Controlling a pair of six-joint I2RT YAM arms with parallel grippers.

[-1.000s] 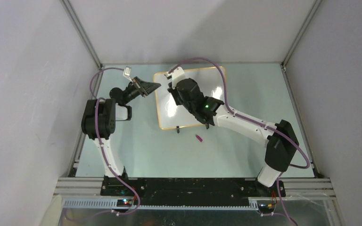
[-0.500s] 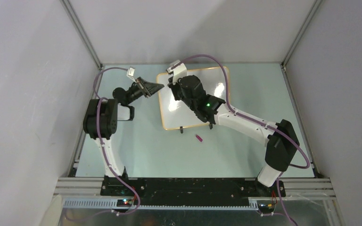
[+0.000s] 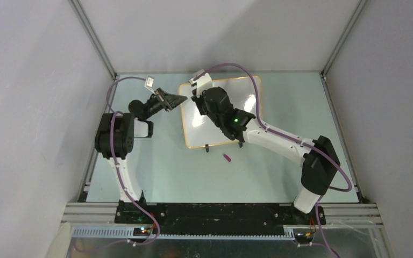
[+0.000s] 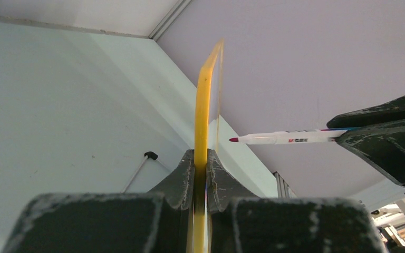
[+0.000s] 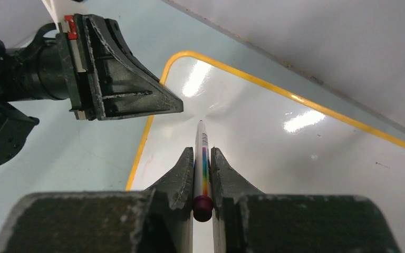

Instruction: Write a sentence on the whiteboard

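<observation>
A pale green counter [image 3: 156,172] is seen inside a box of plain grey walls with metal rails in the corners. The whiteboard [image 3: 246,97] is found at the far middle of the counter. It is a big rectangle with rounded corners. Its face is white and shiny, and bright spots of light are seen on it. A thin orange-yellow frame runs round it. Two small black clip feet [image 3: 208,147] are fixed on its near edge.

The board's left edge is gripped by the left tool [image 4: 201,154], whose dark, rough fingers are pressed tight on the yellow frame from both sides. A thin marker [image 5: 201,138] is clenched by the right tool [image 5: 202,152]. The marker is white, with a rainbow stripe along it and a dark red end. Its tip is pointed at the white face, near the board's left side. Whether the tip touches the face cannot be told.

A small purple piece [image 3: 227,158] is lying on the counter, just beside the board's near edge. Purple cables [image 3: 119,177] are looped along both arms.
</observation>
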